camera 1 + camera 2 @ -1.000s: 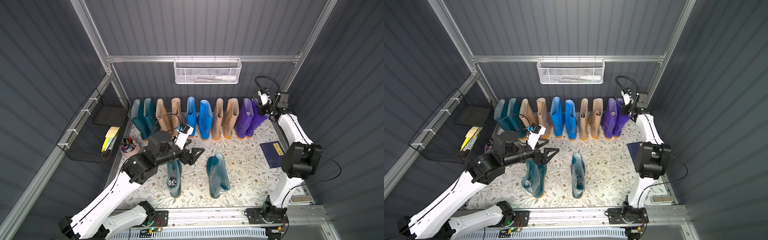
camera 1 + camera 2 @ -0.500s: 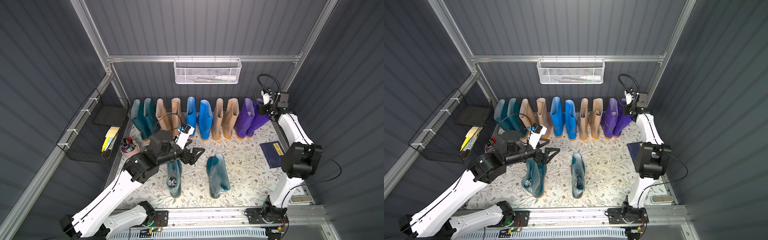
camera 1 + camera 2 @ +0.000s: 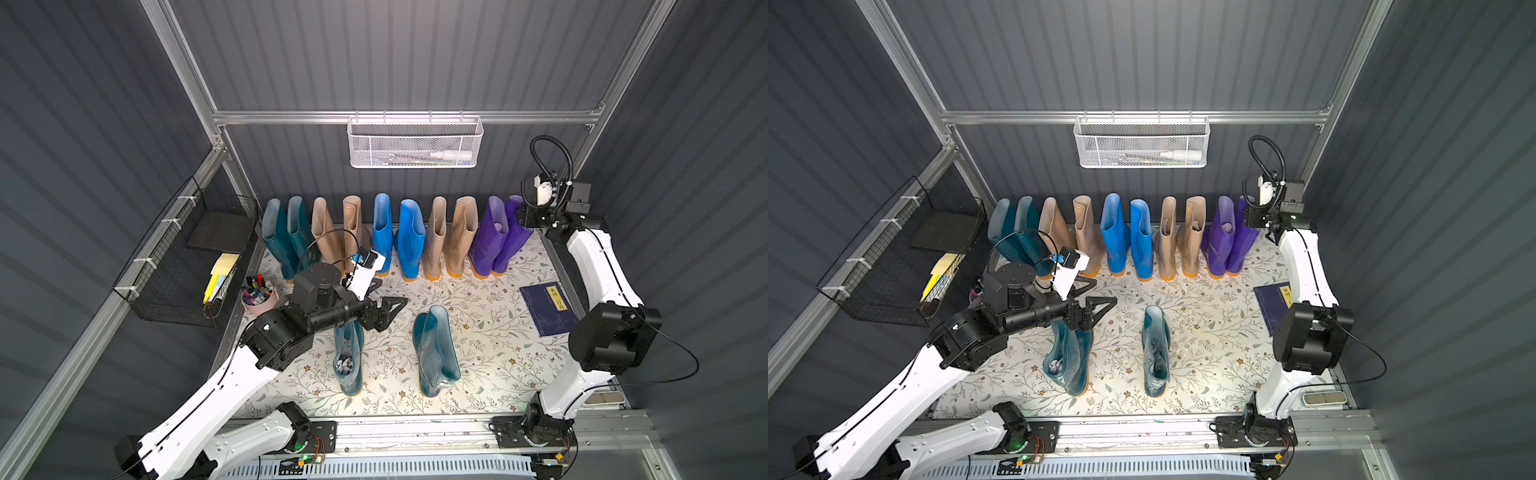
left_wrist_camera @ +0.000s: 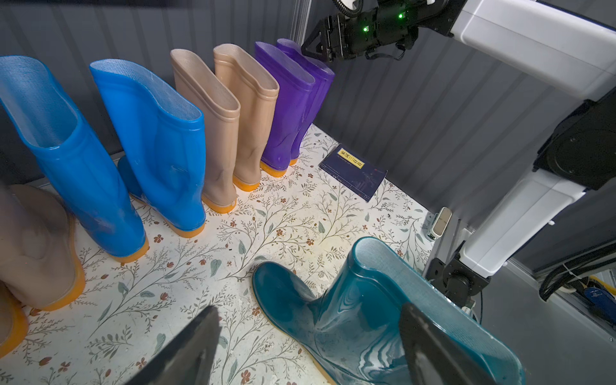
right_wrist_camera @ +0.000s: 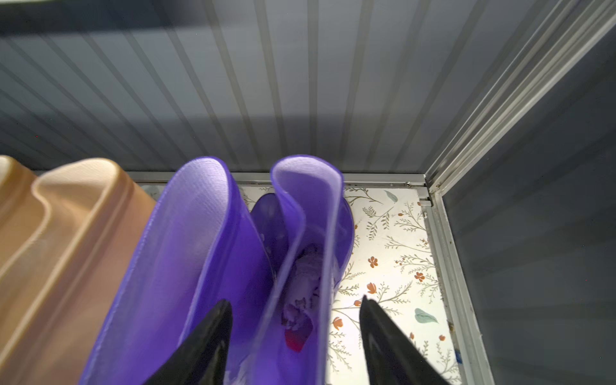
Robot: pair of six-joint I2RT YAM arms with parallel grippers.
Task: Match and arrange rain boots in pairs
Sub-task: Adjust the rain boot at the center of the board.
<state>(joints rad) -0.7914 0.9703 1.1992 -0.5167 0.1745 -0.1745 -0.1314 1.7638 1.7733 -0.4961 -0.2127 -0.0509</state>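
Note:
Ten rain boots stand in pairs along the back wall: dark teal, beige, bright blue, beige and purple. Two more teal boots stand apart mid-mat. My left gripper hovers open above the mat between them, holding nothing; the right-hand teal boot stands to its right. My right gripper is open at the back right corner, its fingers either side of the outer purple boot's top.
A dark blue book lies on the floral mat by the right arm. A pen cup and black wire basket sit at the left wall. A white mesh basket hangs on the back wall.
My right gripper's jaws have spread apart, letting go of the outer purple boot's top, which stays standing. The left arm has hardly moved.

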